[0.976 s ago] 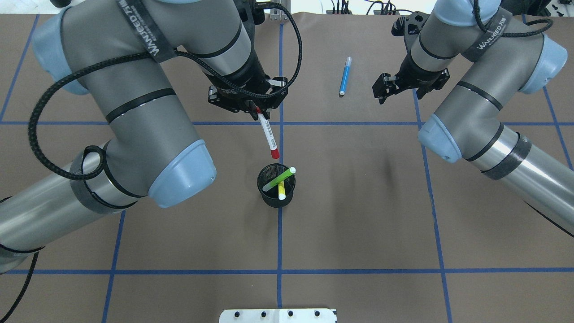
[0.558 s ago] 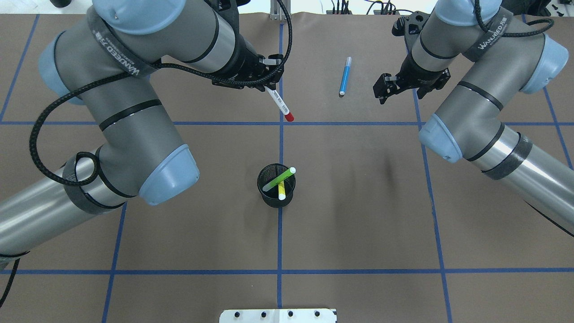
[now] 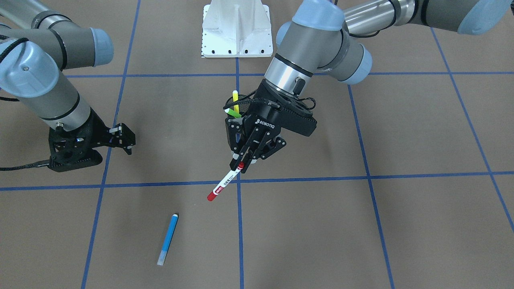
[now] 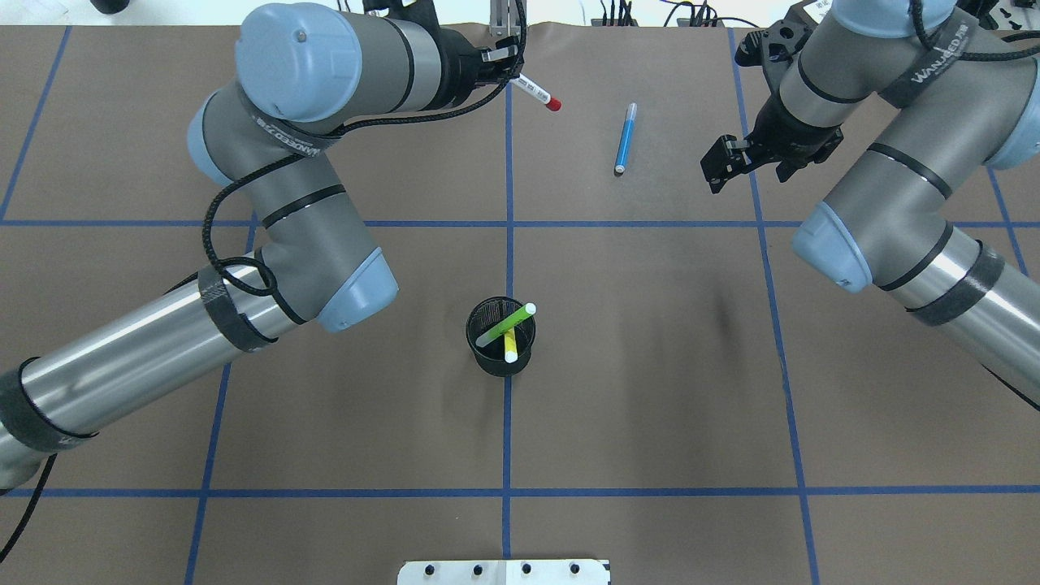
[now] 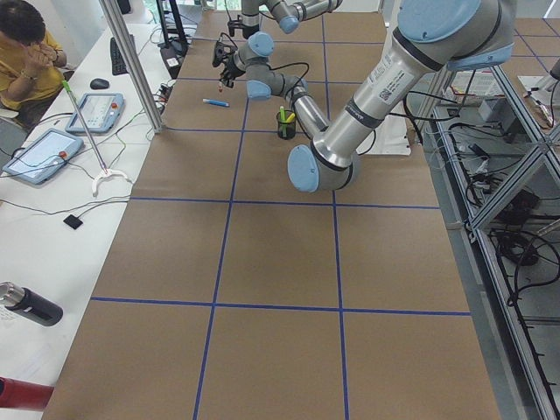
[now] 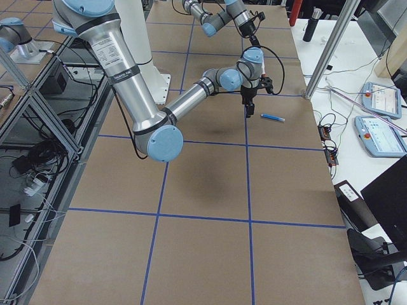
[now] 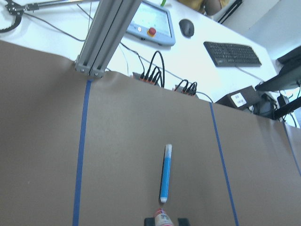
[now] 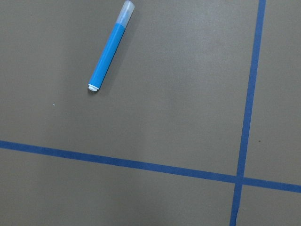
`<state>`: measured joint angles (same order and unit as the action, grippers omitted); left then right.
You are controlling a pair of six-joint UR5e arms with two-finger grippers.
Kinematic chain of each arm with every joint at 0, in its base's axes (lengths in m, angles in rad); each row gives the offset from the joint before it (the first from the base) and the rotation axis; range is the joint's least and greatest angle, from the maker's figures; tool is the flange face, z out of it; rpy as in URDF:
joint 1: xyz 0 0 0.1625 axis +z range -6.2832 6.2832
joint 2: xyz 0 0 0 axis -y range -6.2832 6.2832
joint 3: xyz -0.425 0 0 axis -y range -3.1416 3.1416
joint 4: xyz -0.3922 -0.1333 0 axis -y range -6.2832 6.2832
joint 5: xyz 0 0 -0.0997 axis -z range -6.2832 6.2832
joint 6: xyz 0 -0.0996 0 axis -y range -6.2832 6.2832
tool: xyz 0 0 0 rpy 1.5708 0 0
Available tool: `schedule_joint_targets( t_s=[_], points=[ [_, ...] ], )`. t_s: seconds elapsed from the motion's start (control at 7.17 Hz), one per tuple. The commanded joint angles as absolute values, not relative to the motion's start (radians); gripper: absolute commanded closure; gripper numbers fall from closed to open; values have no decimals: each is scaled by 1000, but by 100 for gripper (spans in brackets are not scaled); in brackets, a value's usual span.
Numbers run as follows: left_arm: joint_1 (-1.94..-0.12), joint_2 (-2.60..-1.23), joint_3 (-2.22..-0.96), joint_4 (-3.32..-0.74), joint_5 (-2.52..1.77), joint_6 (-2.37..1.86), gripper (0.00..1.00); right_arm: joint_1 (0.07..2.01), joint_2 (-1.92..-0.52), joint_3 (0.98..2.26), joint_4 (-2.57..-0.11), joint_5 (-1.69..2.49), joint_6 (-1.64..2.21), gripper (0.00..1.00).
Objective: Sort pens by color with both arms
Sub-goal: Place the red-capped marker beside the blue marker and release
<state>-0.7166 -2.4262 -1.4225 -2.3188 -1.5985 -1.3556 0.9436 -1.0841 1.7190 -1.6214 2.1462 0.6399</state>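
My left gripper (image 4: 513, 75) (image 3: 240, 163) is shut on the white-barrelled pen (image 4: 535, 91) (image 3: 224, 184). It holds that pen above the table's far middle, red cap pointing toward the blue pen (image 4: 625, 138) (image 3: 168, 240) (image 7: 164, 180) (image 8: 109, 49), which lies flat on the brown paper. My right gripper (image 4: 721, 165) (image 3: 125, 139) hovers open and empty to the right of the blue pen. The light green pen (image 4: 508, 323) and the yellow pen (image 4: 510, 348) stand in the black mesh cup (image 4: 487, 357) at the table's centre.
Blue tape lines divide the brown table cover into squares. The white pedestal base (image 3: 237, 30) stands at the robot's edge. An aluminium post (image 7: 106, 35), cables, tablets and a keyboard lie beyond the far edge, where a person (image 5: 26, 44) sits.
My left arm has carried the red-capped pen from just above the cup out to the far middle of the table. The right gripper has shifted slightly to the right.
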Motion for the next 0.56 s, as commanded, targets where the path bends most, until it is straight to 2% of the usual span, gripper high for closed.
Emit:
schedule_joint_targets(
  t_s=[0.0, 0.42],
  points=[
    [-687, -2555, -1144, -2495, -1449, -1361, 100, 966, -1124, 1743, -1621, 2168, 589, 0],
    [-644, -2693, -860, -2582, -1349, -1359, 100, 1017, -1179, 1762, -1621, 2238, 519, 0]
  ],
)
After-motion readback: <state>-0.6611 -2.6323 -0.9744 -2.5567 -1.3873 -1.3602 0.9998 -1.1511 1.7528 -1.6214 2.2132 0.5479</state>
